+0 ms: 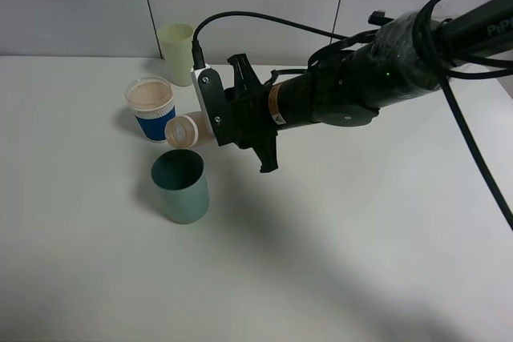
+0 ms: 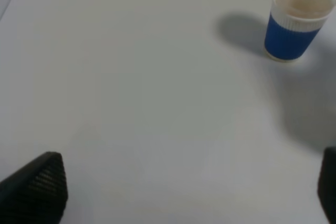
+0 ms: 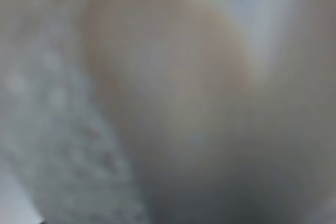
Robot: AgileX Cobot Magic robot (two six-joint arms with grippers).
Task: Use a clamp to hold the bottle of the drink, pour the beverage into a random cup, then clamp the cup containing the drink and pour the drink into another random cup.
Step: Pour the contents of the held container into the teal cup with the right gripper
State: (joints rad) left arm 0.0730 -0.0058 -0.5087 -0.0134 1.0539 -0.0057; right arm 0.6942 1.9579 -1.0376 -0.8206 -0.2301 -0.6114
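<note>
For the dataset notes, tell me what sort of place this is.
Probably a robotics lab or test bench: a plain white table, blank grey wall panels behind it, and a black cabled robot arm working over a blue paper cup and a teal tumbler.

high view: from above the table [image 1: 361, 278], looking steeply down across it toward the back wall [image 1: 80, 6]. left wrist view: low over the table, facing the blue cup [image 2: 294, 30], which the high view shares. right wrist view: too near; all blur.
</note>
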